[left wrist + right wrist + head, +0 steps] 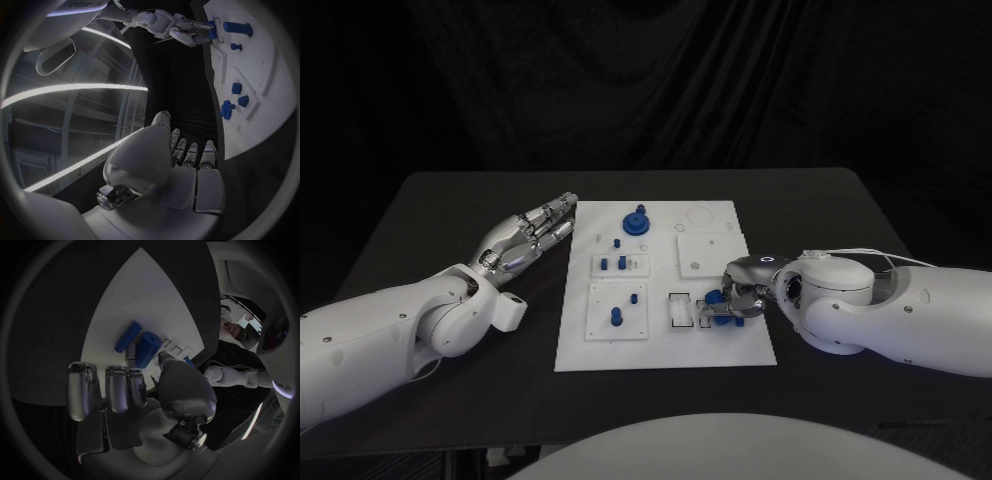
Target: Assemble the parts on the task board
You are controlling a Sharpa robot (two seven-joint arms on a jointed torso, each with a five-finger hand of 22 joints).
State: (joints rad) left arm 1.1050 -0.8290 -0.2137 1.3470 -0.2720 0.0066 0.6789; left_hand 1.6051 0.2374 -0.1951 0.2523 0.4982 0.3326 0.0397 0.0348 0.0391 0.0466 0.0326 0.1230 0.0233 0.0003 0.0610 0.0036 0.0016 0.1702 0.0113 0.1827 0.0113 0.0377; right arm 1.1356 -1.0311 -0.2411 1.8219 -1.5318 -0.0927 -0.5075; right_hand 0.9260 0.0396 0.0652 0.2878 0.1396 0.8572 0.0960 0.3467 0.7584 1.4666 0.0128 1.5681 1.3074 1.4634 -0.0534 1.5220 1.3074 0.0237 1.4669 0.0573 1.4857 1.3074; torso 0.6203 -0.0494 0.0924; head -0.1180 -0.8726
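Pinching a blue part [718, 298] (near board's [661, 350] edge), right hand [740, 300]; left hand [524, 235] spread.

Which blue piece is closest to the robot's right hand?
The blue part at the near right of the task board, right at the right hand fingertips. Another blue piece lies right beside it; the rest sit farther left or farther back.

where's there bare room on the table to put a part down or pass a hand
Free: the table beyond the left hand, and the strip right of the task board. Crowded: the board's near right corner, where the right hand is at a blue part.
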